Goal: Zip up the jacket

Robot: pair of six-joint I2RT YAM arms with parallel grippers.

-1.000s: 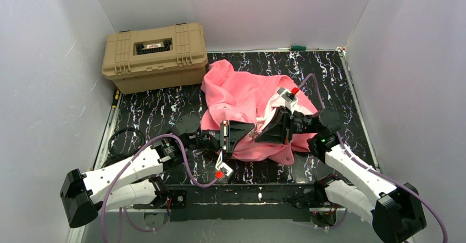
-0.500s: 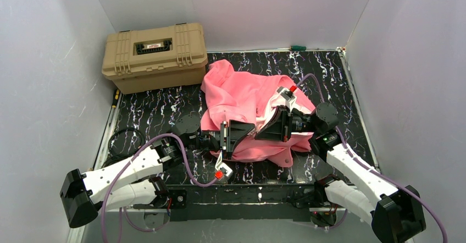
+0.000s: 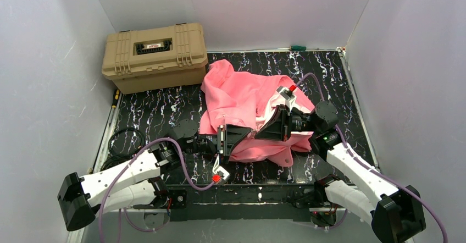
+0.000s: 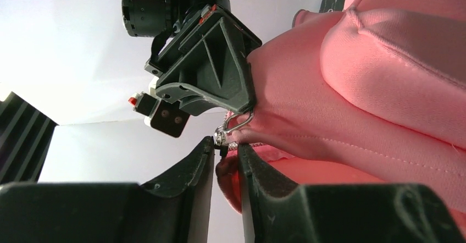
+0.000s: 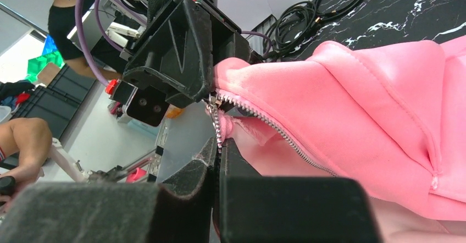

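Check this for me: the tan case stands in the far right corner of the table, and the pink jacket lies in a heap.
One thing is wrong. The tan case stands in the far left corner, not the right, as the top view shows. The pink jacket does lie in a heap.

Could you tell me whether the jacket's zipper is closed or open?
Open. The right wrist view shows one bare row of zipper teeth along the edge of the jacket, unjoined to the other side; from above, pale lining shows.

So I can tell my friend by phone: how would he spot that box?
Find the black marbled table. At its far left corner, left of the pink jacket, sits the tan case. It alone is hard and ribbed, its lid handle black.
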